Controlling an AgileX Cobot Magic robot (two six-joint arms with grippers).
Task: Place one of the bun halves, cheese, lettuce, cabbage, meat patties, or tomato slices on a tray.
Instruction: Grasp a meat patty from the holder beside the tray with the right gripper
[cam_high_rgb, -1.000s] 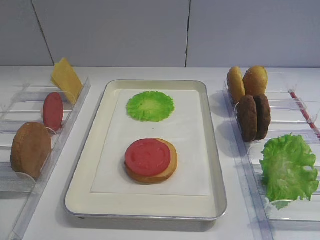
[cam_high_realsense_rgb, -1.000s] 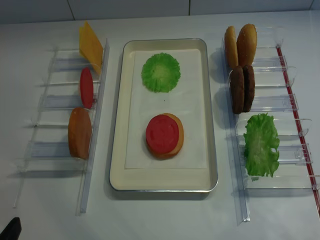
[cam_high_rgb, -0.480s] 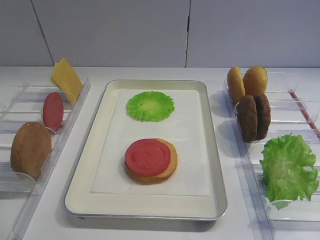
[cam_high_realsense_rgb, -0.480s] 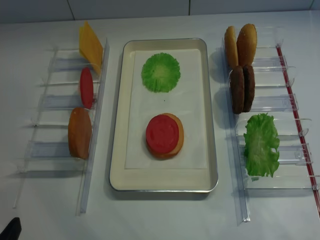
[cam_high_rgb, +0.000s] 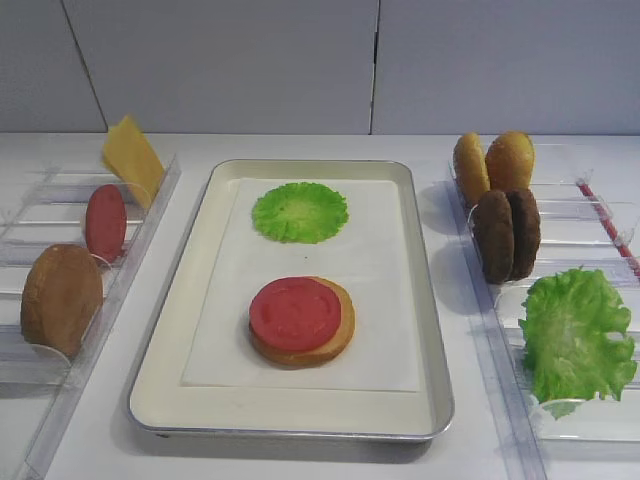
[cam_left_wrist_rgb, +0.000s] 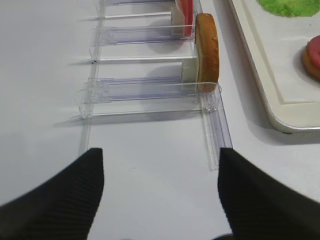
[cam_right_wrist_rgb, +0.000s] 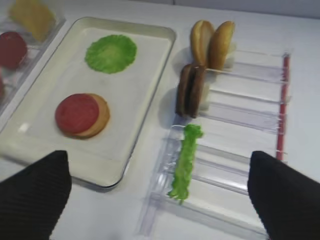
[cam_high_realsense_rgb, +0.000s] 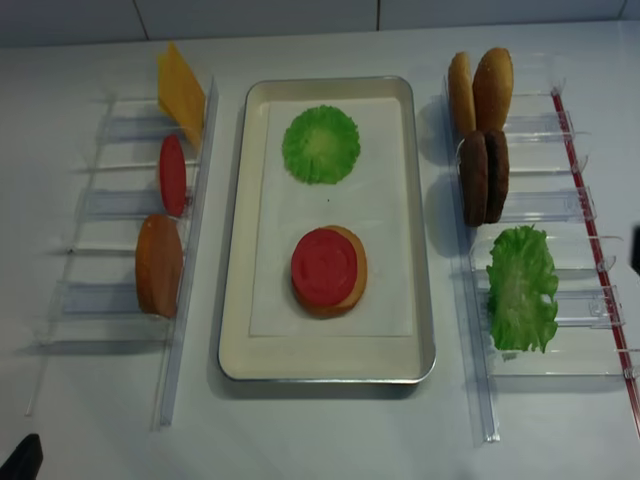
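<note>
1. Hardly anything has changed over the last second: every piece lies where it lay, but the right hand is already moving in for a new pick.
2. Right hand (cam_right_wrist_rgb: 160, 192) hangs spread and empty off to the right of the lettuce (cam_right_wrist_rgb: 185, 161); left hand (cam_left_wrist_rgb: 160, 192) is spread too, over bare bench (cam_left_wrist_rgb: 45, 75).
3. On the tray (cam_high_rgb: 160, 345): one cabbage (cam_high_rgb: 299, 211) at 12 o'clock, one tomato (cam_high_rgb: 295, 313) atop one bun (cam_high_rgb: 343, 330) at 6.
4. Racked: three buns, two patties (cam_high_rgb: 507, 234), one tomato, one cheese (cam_high_rgb: 133, 158), one lettuce.

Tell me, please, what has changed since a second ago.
A dark shape, seemingly the right arm, has edged in at the overhead view's right border beside the crinkly green lettuce leaf. Nothing was gripped or released; the food and silvery metal tray stayed put.
</note>
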